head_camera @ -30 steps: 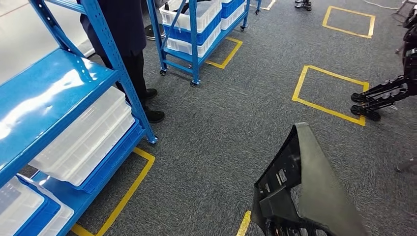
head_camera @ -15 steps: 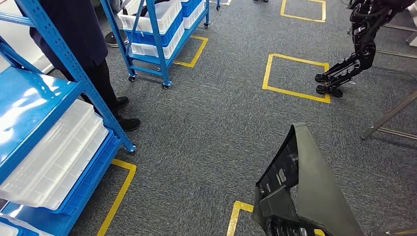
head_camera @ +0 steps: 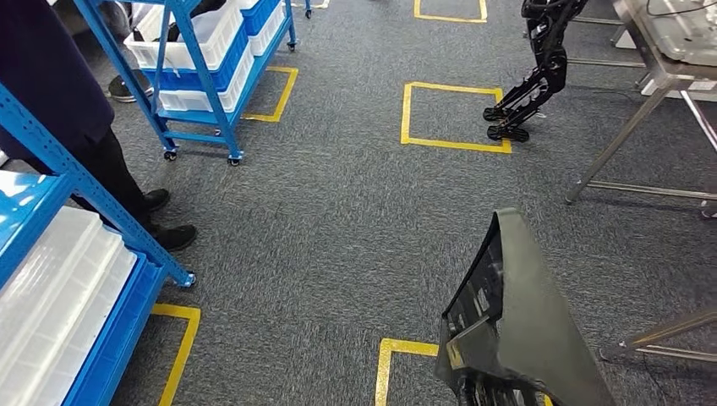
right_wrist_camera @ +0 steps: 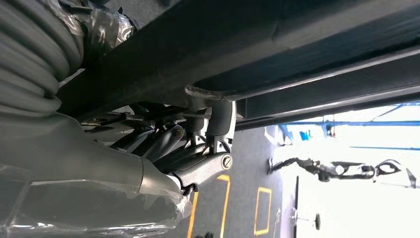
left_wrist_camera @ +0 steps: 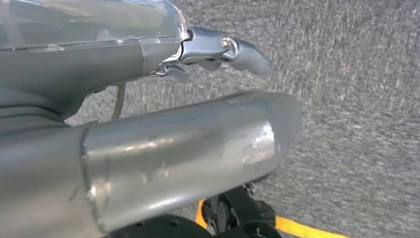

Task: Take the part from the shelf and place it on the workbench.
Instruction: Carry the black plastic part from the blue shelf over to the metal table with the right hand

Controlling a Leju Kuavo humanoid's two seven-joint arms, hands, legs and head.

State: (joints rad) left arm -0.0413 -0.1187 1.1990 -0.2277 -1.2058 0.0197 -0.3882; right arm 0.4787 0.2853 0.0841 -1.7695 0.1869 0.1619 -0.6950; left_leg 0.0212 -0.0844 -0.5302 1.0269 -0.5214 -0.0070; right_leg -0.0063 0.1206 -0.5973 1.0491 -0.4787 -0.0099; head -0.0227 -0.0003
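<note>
The whole view has swung right: the shelf (head_camera: 59, 288) slides off left and a desk (head_camera: 668, 51) comes in far right. The right hand (right_wrist_camera: 198, 148) holds the part (head_camera: 524, 321), so carrying is underway; the left hand's (left_wrist_camera: 218, 49) state I cannot tell

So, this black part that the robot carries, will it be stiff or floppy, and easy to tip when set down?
Probably stiff: the black part holds its wedge shape with ribbed cut-outs. Likely light for its size, being a hollow shell. Narrow edges suggest it could tip. The right hand grips its rim.

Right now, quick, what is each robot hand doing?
Left hand: holding nothing I can see, open or closed cannot be told.
Right hand: holding the black part.
</note>
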